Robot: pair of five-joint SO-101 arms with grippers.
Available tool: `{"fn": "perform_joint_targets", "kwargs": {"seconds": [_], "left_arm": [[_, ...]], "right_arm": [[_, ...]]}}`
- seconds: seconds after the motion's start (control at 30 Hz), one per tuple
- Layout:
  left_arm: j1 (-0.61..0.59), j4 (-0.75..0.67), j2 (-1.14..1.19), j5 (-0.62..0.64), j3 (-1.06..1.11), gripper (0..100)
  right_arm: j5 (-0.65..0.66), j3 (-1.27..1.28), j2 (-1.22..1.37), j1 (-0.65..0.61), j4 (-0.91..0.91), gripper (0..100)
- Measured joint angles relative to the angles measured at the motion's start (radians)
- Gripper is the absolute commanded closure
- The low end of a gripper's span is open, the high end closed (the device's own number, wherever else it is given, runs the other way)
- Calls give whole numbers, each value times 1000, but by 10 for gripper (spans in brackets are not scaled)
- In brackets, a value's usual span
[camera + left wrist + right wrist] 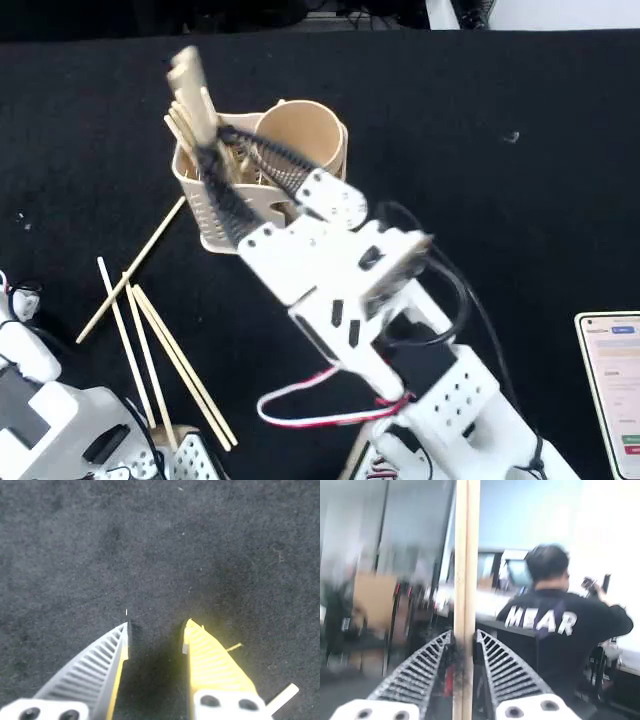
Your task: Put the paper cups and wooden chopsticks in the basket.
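My right gripper [213,145] is clamped on two pale wooden chopsticks side by side. In the right wrist view the jaws press against both sides of the pair with no gap that I can see. The sticks stand almost upright, most of their free length rising above my grip. They are over the far-left corner of the cream perforated plastic basket [207,222].

I judge I hold them on end because the basket is tall and narrow. A stick goes in point-first, while one laid flat would only bridge the rim. My own fingers hide their lower ends, so I cannot tell whether those ends are below the rim.

A tan paper cup [305,135] stands upright in the other side of the basket. That leaves the left side for sticks, and a few more lean there beside mine.

My left gripper [156,630] hangs low over the black cloth-covered counter [100,540], jaws parted a little with nothing between them. Several loose wooden chopsticks [180,365] lie fanned out flat on the counter between my left arm and the basket. One of them reaches close to the basket's foot.

So the job looks partly done: a cup is in and those sticks remain. Before I let go, the lower ends should be inside the rim, or the sticks may tip out.
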Motion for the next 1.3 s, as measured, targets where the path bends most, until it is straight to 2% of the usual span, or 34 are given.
{"fn": "perform_joint_targets", "kwargs": {"seconds": [0.17, 0.37, 0.4, 0.5, 0.6, 0.83, 0.97, 1.1, 1.2, 1.3], "left_arm": [[0, 0, 0, 0, 0, 820], [0, 0, 0, 0, 0, 820], [0, 0, 0, 0, 0, 820], [0, 0, 0, 0, 0, 820], [3, 0, 0, 0, 0, 820], [21, 0, 0, -31, 0, 820], [23, 2, 0, -57, 0, 818], [74, 141, 2, -83, -61, 818], [157, 304, 2, -146, -161, 816], [252, 439, 2, -176, -226, 815]], "right_arm": [[-51, -5, 157, 78, -133, 987], [-54, -63, 411, 114, -160, 982], [-54, -66, 448, 114, -160, 961], [-54, -66, 508, 114, -141, 813], [-55, -89, 508, 114, -37, 752], [-55, -158, 269, 114, 345, 830], [-55, -158, 18, 114, 672, 846], [-9, -35, -221, 114, 1014, 846], [29, 184, -327, 141, 1062, 846], [23, 422, -413, 153, 1013, 846]]}}
